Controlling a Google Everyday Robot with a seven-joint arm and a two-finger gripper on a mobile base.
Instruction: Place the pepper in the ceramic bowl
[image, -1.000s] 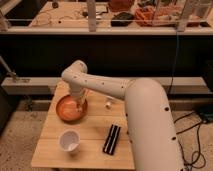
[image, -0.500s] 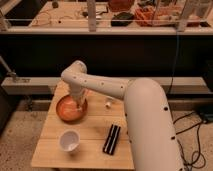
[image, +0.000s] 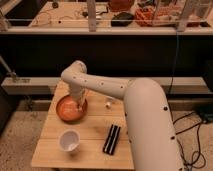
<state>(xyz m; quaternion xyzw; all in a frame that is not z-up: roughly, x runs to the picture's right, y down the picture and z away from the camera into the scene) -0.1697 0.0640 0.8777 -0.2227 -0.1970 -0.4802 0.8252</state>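
The ceramic bowl (image: 66, 111) is wide, shallow and glossy orange-brown, and it sits on the left part of the wooden table (image: 90, 150). My white arm reaches in from the lower right and bends down over the bowl. My gripper (image: 78, 103) hangs just above the bowl's right inner side, close to its rim. The pepper is hidden; I cannot pick it out in the bowl or at the gripper.
A small white cup (image: 69, 140) stands near the table's front left. A flat black object (image: 112, 138) lies at the front middle. A small white bottle-like thing (image: 108, 103) stands right of the bowl. A dark shelf unit and cluttered bench rise behind.
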